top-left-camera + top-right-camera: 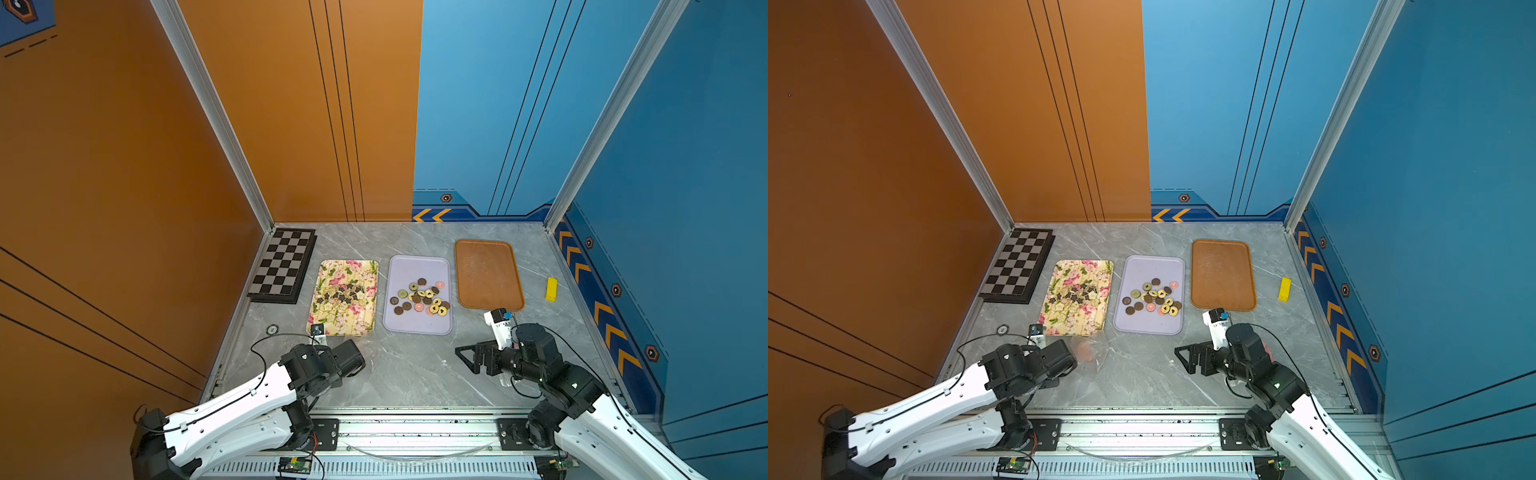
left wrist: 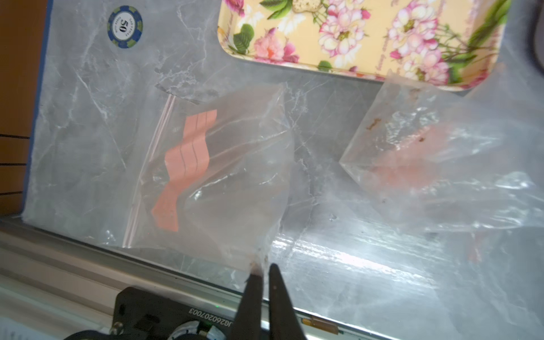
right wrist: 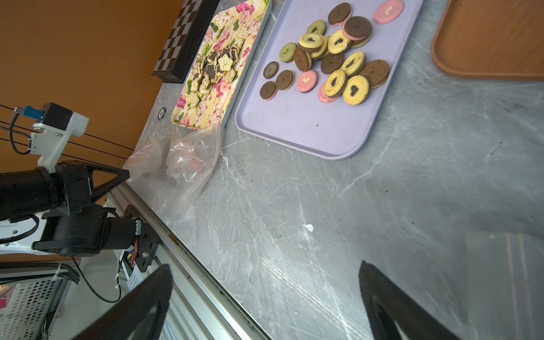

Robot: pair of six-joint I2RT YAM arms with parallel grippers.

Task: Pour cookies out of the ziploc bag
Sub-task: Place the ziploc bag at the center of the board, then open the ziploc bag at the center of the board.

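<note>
A clear, flattened ziploc bag (image 2: 212,176) with an orange label lies on the marble table, holding no cookies. My left gripper (image 2: 264,268) is at its corner with the jaws a narrow slit apart, and the plastic touches one fingertip (image 2: 255,272). A second empty clear bag (image 2: 435,164) lies beside it, against the floral tray (image 2: 368,70). Star-shaped cookies (image 1: 343,293) lie on that floral tray (image 1: 328,324). Round cookies (image 1: 422,299) lie on the lilac tray (image 1: 417,326). My right gripper (image 3: 265,273) hangs wide open over bare table, holding nothing.
A brown tray (image 1: 488,274) stands at the back right, with a yellow block (image 1: 551,289) to the right of it. A chessboard (image 1: 284,264) sits at the back left. A poker chip (image 2: 124,27) lies near the floral tray's front corner. The table's front rail (image 2: 88,259) runs under the left gripper.
</note>
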